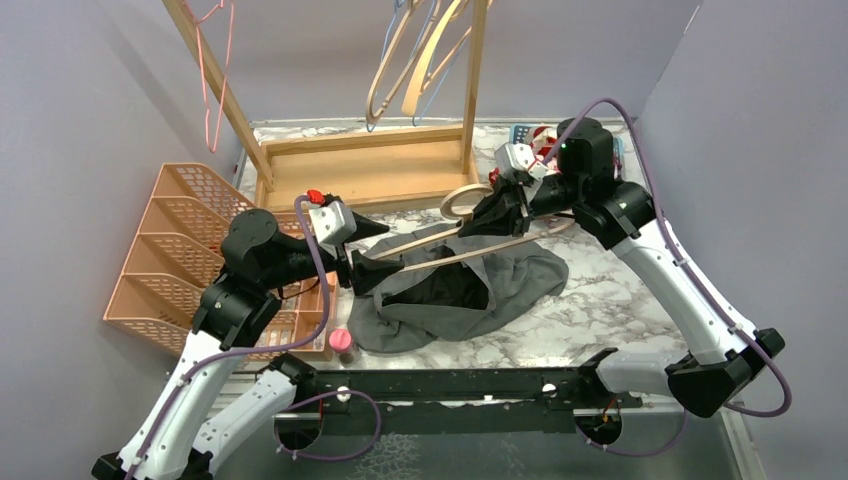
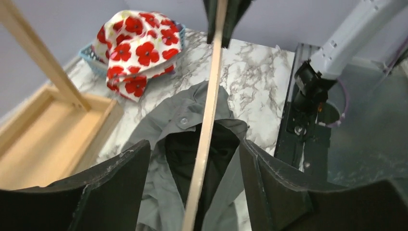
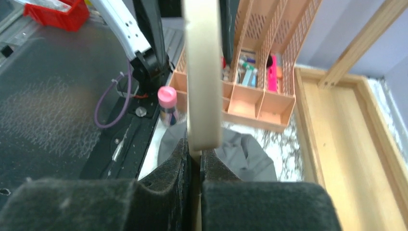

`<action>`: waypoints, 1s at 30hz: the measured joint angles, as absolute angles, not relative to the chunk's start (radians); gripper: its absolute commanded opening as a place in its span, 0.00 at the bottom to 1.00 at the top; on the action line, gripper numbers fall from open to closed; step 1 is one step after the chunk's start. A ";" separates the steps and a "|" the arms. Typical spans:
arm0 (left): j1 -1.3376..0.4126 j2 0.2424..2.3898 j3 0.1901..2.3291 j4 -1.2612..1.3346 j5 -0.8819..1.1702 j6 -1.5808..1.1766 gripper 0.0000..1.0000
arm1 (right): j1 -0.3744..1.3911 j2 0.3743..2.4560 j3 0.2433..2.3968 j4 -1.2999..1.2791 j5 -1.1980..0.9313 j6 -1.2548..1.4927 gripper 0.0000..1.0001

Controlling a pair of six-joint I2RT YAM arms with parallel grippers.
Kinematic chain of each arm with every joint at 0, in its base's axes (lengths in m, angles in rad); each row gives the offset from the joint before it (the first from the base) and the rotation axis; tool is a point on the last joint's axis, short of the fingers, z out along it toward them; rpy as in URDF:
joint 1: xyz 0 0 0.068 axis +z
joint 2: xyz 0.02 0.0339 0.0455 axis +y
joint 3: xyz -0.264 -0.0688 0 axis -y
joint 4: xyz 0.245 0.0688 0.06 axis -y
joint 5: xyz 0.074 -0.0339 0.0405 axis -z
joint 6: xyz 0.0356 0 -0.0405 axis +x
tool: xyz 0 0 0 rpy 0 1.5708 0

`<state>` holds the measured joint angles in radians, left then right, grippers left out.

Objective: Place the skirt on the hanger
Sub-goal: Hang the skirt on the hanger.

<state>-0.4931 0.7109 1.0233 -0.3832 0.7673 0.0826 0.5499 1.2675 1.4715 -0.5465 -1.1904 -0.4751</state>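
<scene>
A grey skirt lies crumpled on the marble table, its dark waist opening facing up. High above it, a wooden hanger stretches between the two arms. My right gripper is shut on the hanger near its hook end; in the right wrist view the bar is pinched between the closed fingers of that gripper, with the skirt below. My left gripper is open. The hanger bar passes freely through the left gripper, touching neither finger.
A wooden rack stands at the back with hangers on it. An orange organizer sits at the left, and a pink-capped bottle stands beside it. A floral cloth lies in a blue basket at the back right.
</scene>
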 measured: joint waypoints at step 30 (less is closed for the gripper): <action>-0.492 0.898 0.799 -0.775 0.269 -0.528 0.62 | 0.539 1.122 1.240 -0.751 -0.774 -0.580 0.01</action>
